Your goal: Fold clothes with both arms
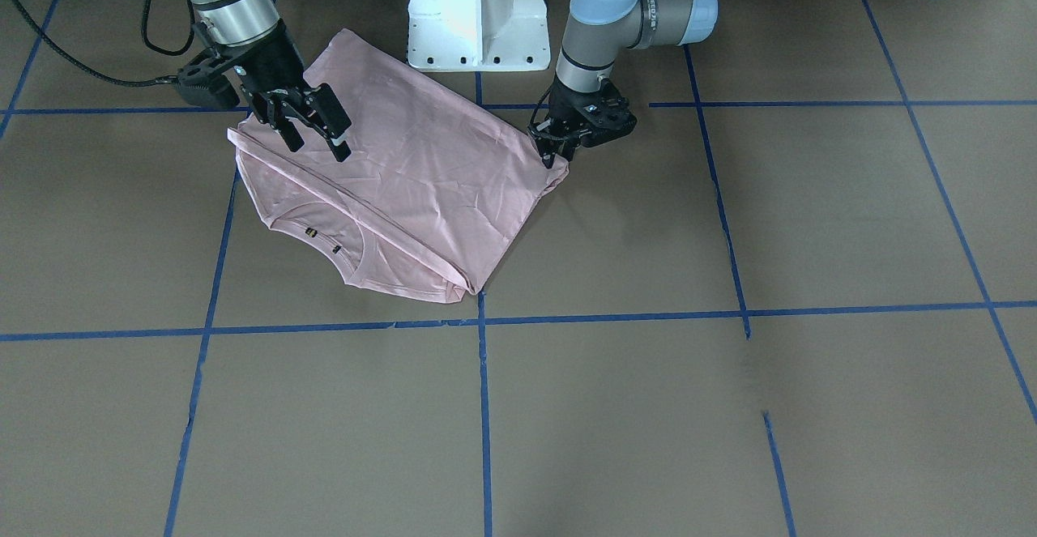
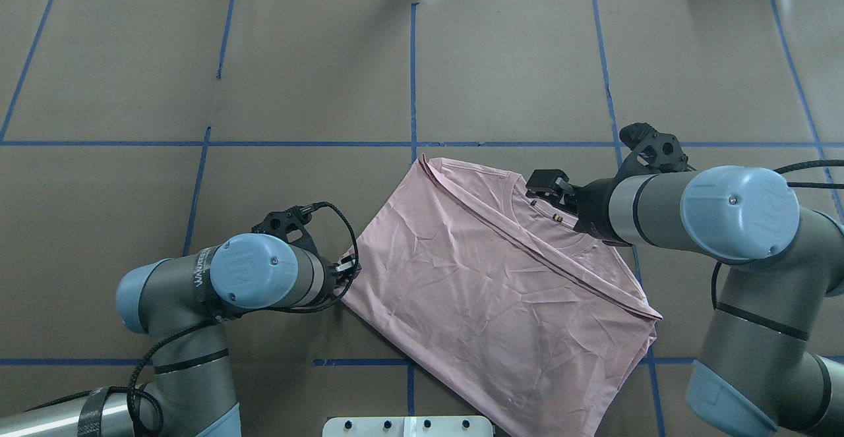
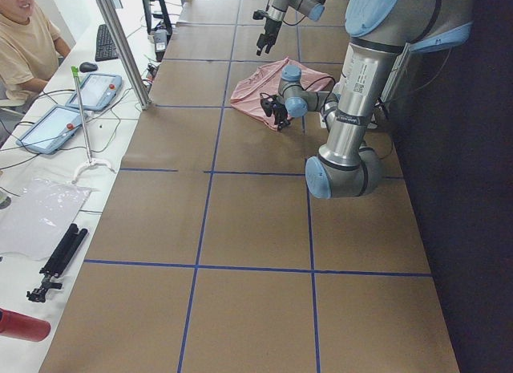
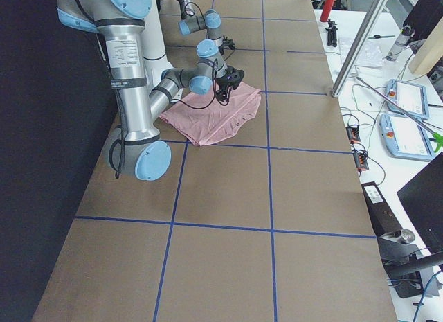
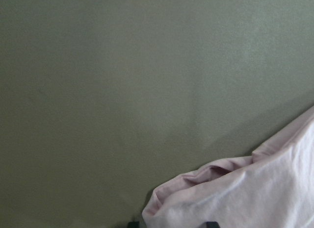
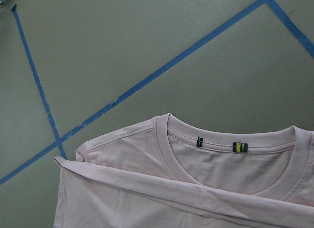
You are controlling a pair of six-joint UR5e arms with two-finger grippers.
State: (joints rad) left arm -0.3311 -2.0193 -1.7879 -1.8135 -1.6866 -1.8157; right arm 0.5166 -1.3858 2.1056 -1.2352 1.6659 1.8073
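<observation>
Shirt (image 1: 421, 172) is soft, pink and wrinkly, folded flat. Left claw (image 1: 557, 152) is closing on its bunched corner; right claw (image 1: 318, 147) hangs wide open.

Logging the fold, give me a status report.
Right gripper open above pale pink T-shirt. Left gripper closing on its corner. Folded over, collar showing. Nothing obstructing.

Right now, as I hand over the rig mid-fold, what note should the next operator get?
Left tool: closing on a corner of the T-shirt, low at the table.
Right tool: open, empty, above the shirt near the collar.
Done: one layer is folded over, and its edge lies just short of the collar.
To do: probably grip the corner, then make further folds and smooth out the wrinkles.
</observation>
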